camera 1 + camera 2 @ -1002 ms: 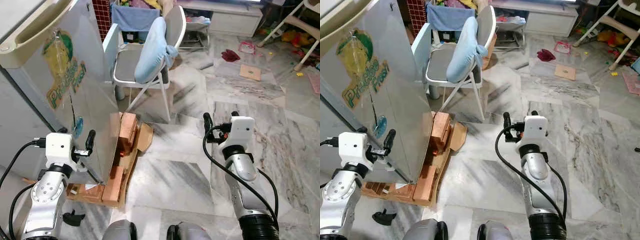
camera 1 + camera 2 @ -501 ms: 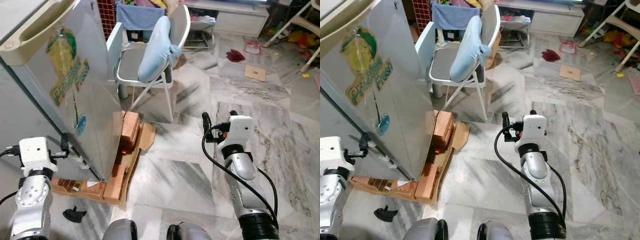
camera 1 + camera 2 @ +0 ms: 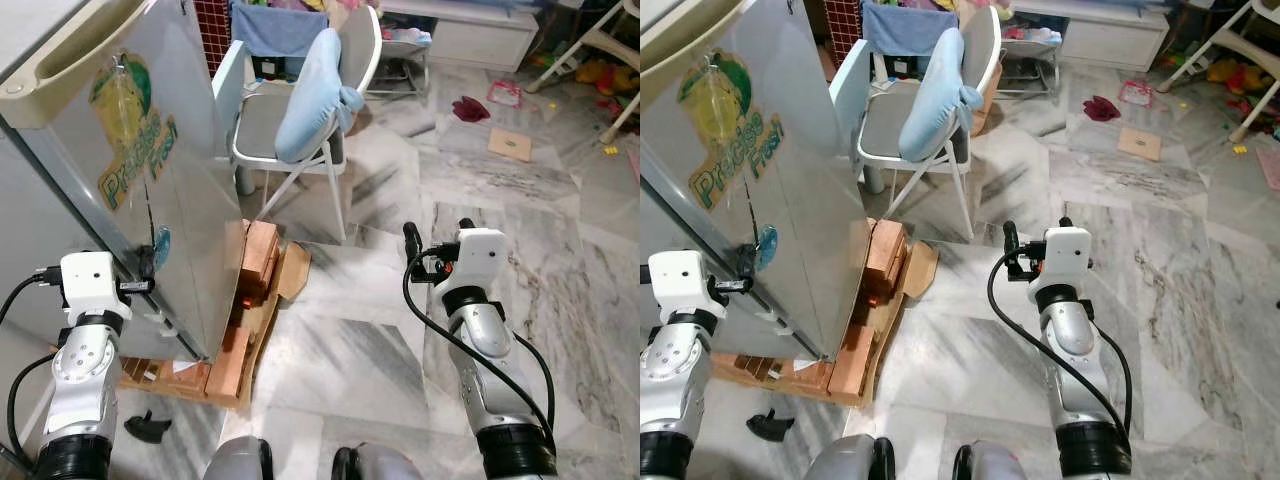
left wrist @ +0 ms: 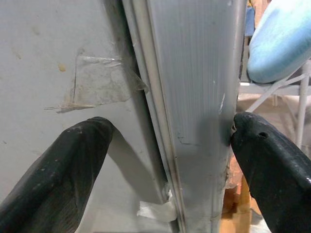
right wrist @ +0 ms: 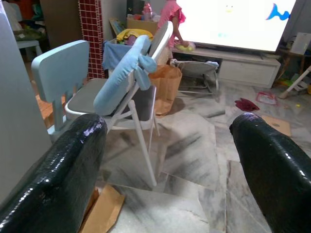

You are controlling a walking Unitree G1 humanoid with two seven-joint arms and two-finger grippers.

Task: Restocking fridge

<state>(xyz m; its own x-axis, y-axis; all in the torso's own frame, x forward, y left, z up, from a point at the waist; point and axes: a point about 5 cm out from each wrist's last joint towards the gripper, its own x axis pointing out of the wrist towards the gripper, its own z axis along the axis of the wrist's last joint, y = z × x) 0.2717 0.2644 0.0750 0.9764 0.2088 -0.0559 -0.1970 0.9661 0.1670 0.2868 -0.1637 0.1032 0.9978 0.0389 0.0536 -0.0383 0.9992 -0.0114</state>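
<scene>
The silver fridge point(image 3: 150, 190) stands at the left, with a fruit sticker on its door and its base raised on bricks. My left gripper point(image 3: 146, 268) is low against the fridge's front edge. In the left wrist view the left gripper point(image 4: 167, 160) is open, and its two black fingers point(image 4: 63, 165) straddle the ribbed vertical edge strip point(image 4: 194, 107); one fingertip touches the strip's side. My right gripper point(image 3: 436, 232) is held up over the marble floor, open and holding nothing, and the right wrist view looks past it towards the chairs.
A grey folding chair with a light blue cushion point(image 3: 305, 95) and a pale blue child's chair point(image 3: 224, 88) stand just behind the fridge. Bricks and cardboard point(image 3: 252, 290) jut out at its base. A small black object point(image 3: 150, 430) lies on the floor. Toys litter the far right.
My left gripper has shifted a little sideways at the fridge's front edge. The right arm has held still. The camera has shifted slightly.
</scene>
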